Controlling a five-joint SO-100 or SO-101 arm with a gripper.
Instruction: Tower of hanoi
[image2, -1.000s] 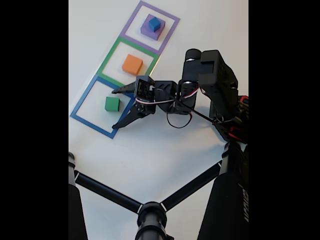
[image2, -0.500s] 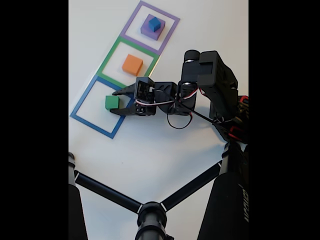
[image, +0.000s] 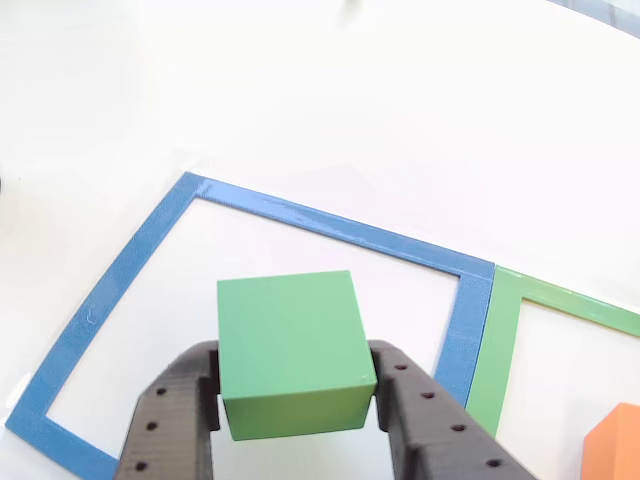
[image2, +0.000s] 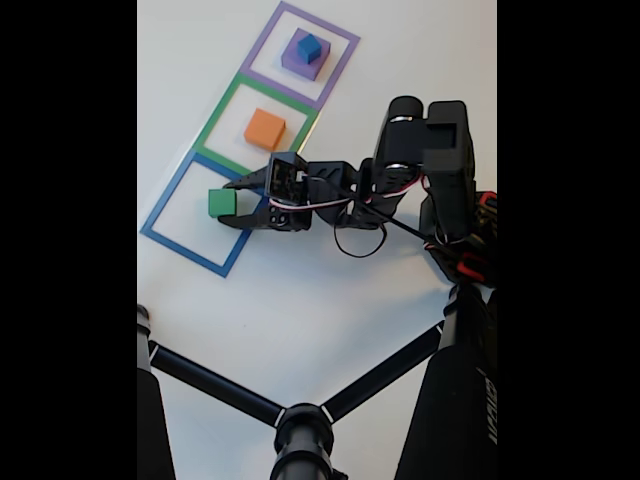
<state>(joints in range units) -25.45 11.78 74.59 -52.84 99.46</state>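
The green block (image: 290, 345) sits between my two black fingers (image: 170, 420), and my gripper (image: 292, 358) is shut on its sides. In the fixed view my gripper (image2: 229, 204) holds the same green block (image2: 221, 203) over the blue square outline (image2: 165, 235). Whether the block rests on the table or is slightly raised, I cannot tell. The orange block (image2: 265, 129) lies inside the green outline (image2: 218, 115); its corner (image: 618, 440) shows at the lower right of the other view. The purple block (image2: 299, 62) carries the blue cube (image2: 308, 46) inside the purple outline (image2: 262, 45).
The arm's black body (image2: 440, 160) with red and white wires stands to the right of the outlines. Black tripod legs (image2: 215, 385) cross the table's near part. White table surface lies left of and below the blue outline (image: 300, 215).
One second ago the jaws stood open beside the green block. They have since moved around it and closed on it, and the arm's upper part has shifted a little right.
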